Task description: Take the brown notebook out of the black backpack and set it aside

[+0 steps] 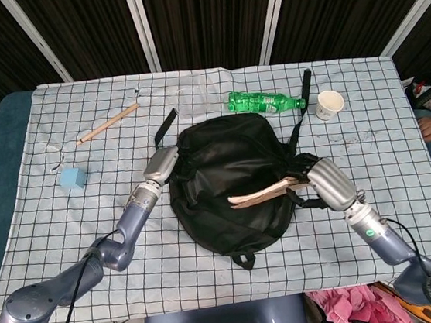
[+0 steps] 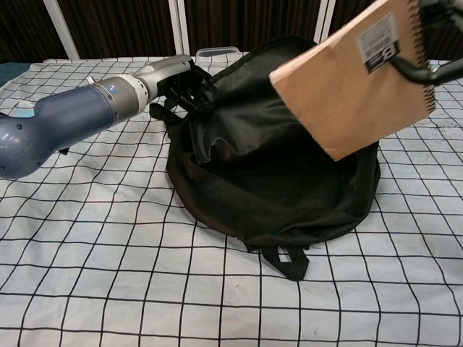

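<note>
The notebook [image 1: 262, 193] is gripped by the right hand [image 1: 323, 180] and held above the backpack [image 1: 225, 176], clear of the opening in the chest view, where only dark fingers [image 2: 416, 69] curled round its spiral edge are seen. The backpack's left rim is apparently grasped by the left hand [image 1: 161, 166], though its fingers are largely hidden in the fabric. On the worktop [image 1: 213, 275] behind lie a bottle [image 1: 265, 102] and a cup [image 1: 330, 104].
</note>
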